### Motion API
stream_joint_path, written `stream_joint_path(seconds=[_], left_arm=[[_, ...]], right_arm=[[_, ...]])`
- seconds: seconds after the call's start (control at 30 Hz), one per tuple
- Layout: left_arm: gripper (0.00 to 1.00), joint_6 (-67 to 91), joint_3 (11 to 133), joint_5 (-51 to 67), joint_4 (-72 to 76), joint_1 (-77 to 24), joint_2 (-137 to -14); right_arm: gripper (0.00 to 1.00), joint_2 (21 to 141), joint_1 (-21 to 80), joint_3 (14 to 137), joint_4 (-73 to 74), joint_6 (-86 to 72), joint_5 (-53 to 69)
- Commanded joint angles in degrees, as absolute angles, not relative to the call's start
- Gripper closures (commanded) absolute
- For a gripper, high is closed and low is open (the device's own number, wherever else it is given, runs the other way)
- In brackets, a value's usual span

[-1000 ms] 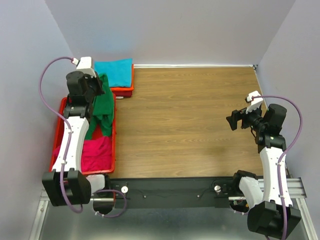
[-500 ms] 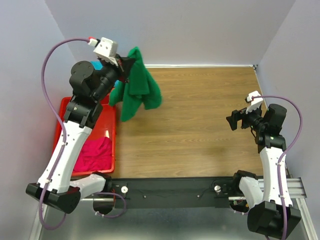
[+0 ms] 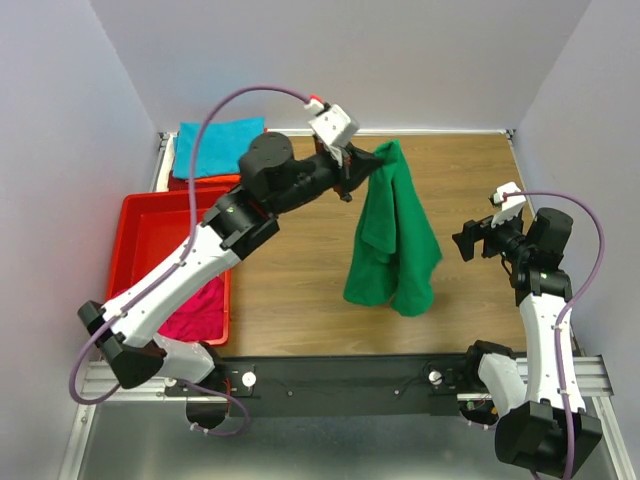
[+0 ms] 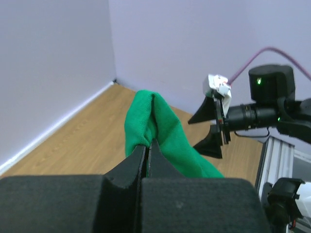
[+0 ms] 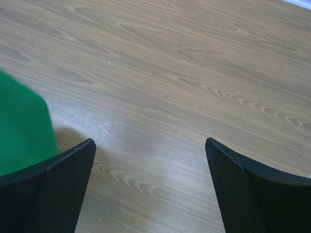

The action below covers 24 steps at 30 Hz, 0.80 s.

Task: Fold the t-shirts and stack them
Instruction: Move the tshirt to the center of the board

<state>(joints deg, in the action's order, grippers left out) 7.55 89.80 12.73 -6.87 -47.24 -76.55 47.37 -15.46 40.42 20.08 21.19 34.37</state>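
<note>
A green t-shirt (image 3: 392, 240) hangs in the air over the middle of the wooden table, bunched at its top in my left gripper (image 3: 368, 164), which is shut on it. The left wrist view shows the green t-shirt (image 4: 160, 131) pinched between the closed fingers of the left gripper (image 4: 147, 144). My right gripper (image 3: 466, 242) stands open at the right, just right of the hanging cloth, nothing in it. An edge of green t-shirt (image 5: 22, 131) shows left of the open right gripper (image 5: 150, 145). A magenta t-shirt (image 3: 195, 310) lies in the red tray (image 3: 150, 225). A folded teal t-shirt (image 3: 215, 145) tops a stack at the back left.
Under the teal t-shirt, orange and dark red cloth edges (image 3: 205, 183) show. Purple walls close in the left, back and right sides. A black rail (image 3: 340, 380) with the arm bases runs along the near edge.
My left arm has swung from over the red tray to the middle of the table, carrying the green t-shirt up and rightwards. The right arm has not moved.
</note>
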Motion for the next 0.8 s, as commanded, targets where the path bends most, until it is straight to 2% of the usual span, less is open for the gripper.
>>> stream_joint_path(seconds=[0.0, 0.07, 0.17, 0.23, 0.3, 0.47, 0.57, 0.7, 0.77], left_arm=[[1.0, 9.04, 85.18, 12.92, 1.04, -47.9, -77.95], [1.0, 10.1, 79.58, 11.87, 4.55, -47.9, -78.66], [0.68, 11.6, 74.03, 5.3, 5.54, -47.64, -81.82], [0.54, 12.3, 72.78, -2.61, 3.26, -45.98, -85.14], [0.51, 12.39, 72.77, -8.22, 0.11, -43.35, -87.61], [0.48, 6.86, 71.28, -11.69, -4.13, -41.92, -84.91], [0.48, 3.53, 68.04, -4.0, -4.57, -42.01, -80.26], [0.48, 2.9, 61.54, 9.79, -5.01, -42.71, -76.74], [0.48, 2.81, 57.23, 12.73, -5.27, -44.2, -75.59]], right_arm=[[0.0, 47.81, -15.56, 39.73, 21.36, 22.15, 33.14], [0.0, 47.9, -15.56, 39.73, 21.36, 22.06, 32.78], [0.0, 48.08, -15.56, 39.73, 21.36, 22.06, 33.13], [0.0, 48.34, -15.56, 39.64, 21.45, 22.15, 33.74], [0.0, 48.51, -15.56, 39.29, 21.53, 22.41, 35.23], [0.0, 51.59, -15.56, 39.46, 26.27, 26.79, 44.98], [0.0, 53.78, -15.47, 40.25, 32.31, 33.21, 55.95], [0.01, 56.94, -15.12, 41.48, 36.81, 38.56, 58.71], [0.01, 58.18, -14.24, 42.27, 38.92, 39.98, 58.36]])
